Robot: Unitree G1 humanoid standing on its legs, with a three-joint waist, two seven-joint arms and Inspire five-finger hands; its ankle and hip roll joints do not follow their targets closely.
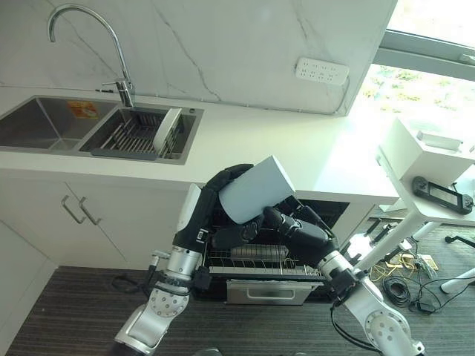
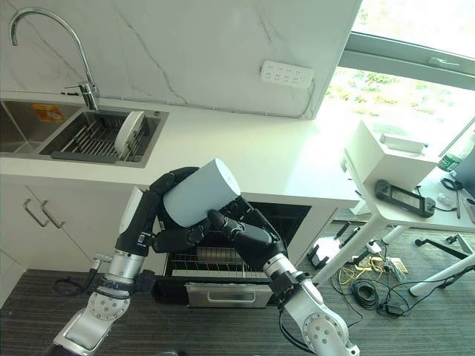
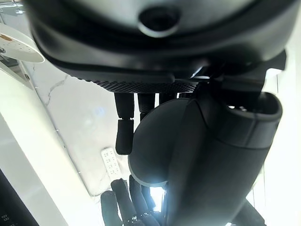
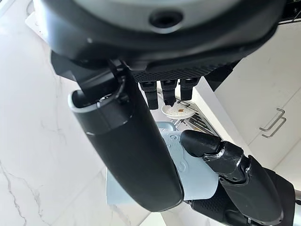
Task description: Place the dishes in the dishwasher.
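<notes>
Only one hand grips pale cup point(image 1: 256, 189): my left hand point(image 1: 223, 194) wraps its top, right hand point(image 1: 289, 226) is open beside it, above open dishwasher rack point(image 1: 256, 261); plate point(image 1: 168, 131) in sink.

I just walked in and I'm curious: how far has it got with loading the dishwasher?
The dishwasher under the counter is open, its rack pulled out. The left hand, with the open right hand beside it, holds a pale cup above it, not yet set down. A plate still stands in the sink rack, so more is left.
</notes>
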